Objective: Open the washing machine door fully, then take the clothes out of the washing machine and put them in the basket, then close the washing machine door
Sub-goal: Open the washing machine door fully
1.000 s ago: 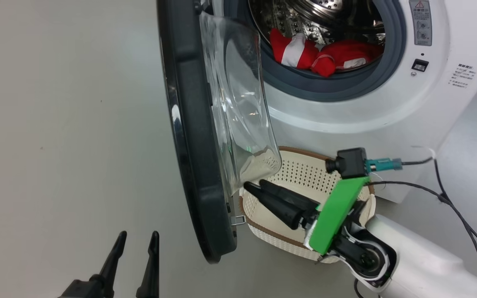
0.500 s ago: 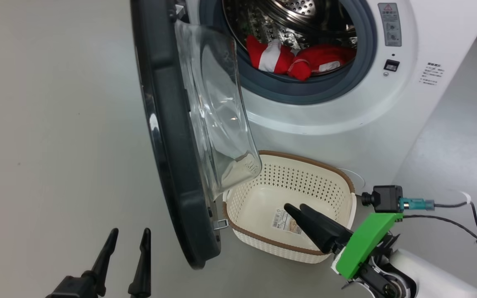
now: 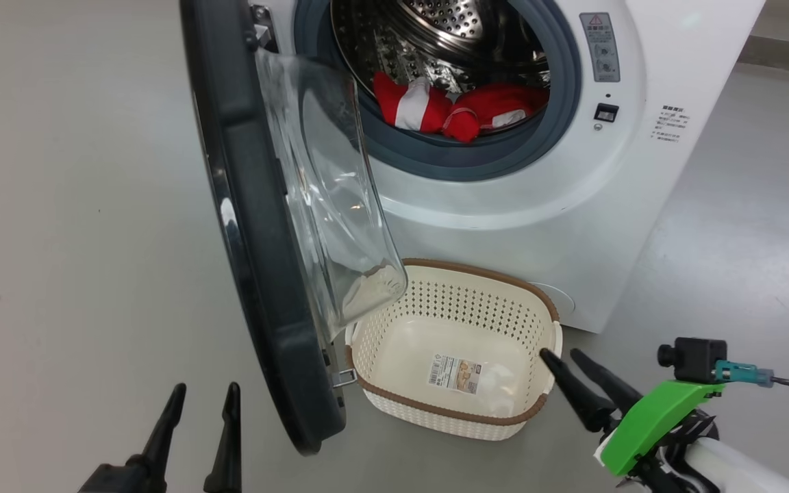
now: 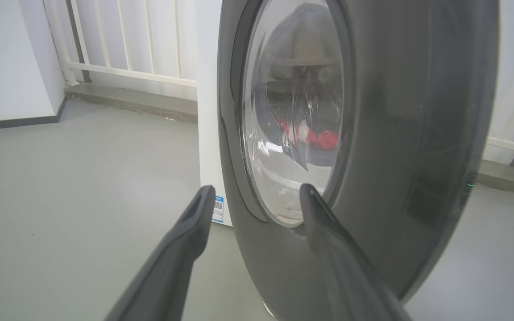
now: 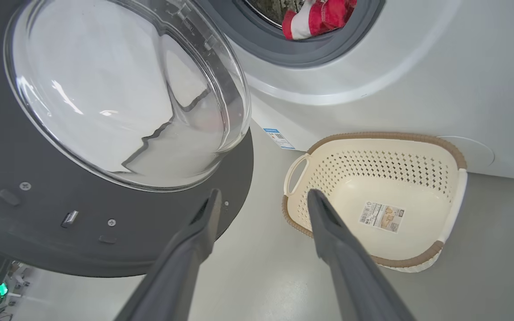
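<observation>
Before the washing machine [image 3: 538,226]: door open, basket empty, both grippers free.
We see the basket [image 3: 449,412] on the floor just in front of the machine. Above and behind the basket, the clothes [image 3: 463,113] lie in the drum. The washing machine door [image 3: 257,274] stands open at the basket's left, its glass bowl overhanging that rim. Our right gripper [image 3: 559,352] hovers just right of the basket, fingers spread, holding nothing. Our left gripper [image 3: 205,387], likewise spread and empty, sits left of the basket, beyond the door.

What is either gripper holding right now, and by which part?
Nothing is held. The left gripper and the right gripper both stand open and empty; the clothes lie in the washing machine.
</observation>
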Available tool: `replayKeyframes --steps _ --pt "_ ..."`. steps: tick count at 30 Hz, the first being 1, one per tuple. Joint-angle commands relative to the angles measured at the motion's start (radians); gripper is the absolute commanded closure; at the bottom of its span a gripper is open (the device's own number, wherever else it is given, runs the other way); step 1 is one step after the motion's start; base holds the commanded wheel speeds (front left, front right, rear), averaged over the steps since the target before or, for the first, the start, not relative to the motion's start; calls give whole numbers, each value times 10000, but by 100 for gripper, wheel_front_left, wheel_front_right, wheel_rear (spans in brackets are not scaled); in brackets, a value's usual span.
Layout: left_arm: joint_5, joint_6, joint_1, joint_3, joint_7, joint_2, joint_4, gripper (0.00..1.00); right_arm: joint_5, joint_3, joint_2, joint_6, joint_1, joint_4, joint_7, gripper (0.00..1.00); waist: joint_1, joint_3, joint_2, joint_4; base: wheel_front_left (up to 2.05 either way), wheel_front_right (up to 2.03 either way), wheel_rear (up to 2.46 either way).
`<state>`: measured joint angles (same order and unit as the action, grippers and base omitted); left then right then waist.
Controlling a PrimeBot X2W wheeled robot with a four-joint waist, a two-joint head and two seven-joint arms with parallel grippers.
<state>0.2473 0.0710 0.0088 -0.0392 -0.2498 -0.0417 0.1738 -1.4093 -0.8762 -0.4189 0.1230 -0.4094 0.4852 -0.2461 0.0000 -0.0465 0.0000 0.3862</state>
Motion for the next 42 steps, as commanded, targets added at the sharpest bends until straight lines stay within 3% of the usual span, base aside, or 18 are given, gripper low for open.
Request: replayKeyframes --steps 1,10,25,30,42 --pt "-76 -10 -25 350 -120 -85 -277 0 195 120 -84 77 205 -71 -133 0 0 24 0 -48 0 0 0" --pt "-114 -7 81 355 -120 -85 -295 0 3417 3059 693 77 1021 377 -154 0 0 100 0 -165 0 0 0" --pt "-183 57 110 397 -120 -85 -303 0 8878 7216 2293 77 2943 -1356 -156 0 0 175 0 -141 0 0 0" --pt "-196 51 96 403 -120 -85 -317 0 9732 8031 2815 77 3422 -1914 -156 0 0 154 0 -160 0 0 0" --pt "-191 58 5 364 -120 -85 -244 0 10378 8435 3162 77 3865 -1710 -156 0 0 112 0 -144 0 0 0"
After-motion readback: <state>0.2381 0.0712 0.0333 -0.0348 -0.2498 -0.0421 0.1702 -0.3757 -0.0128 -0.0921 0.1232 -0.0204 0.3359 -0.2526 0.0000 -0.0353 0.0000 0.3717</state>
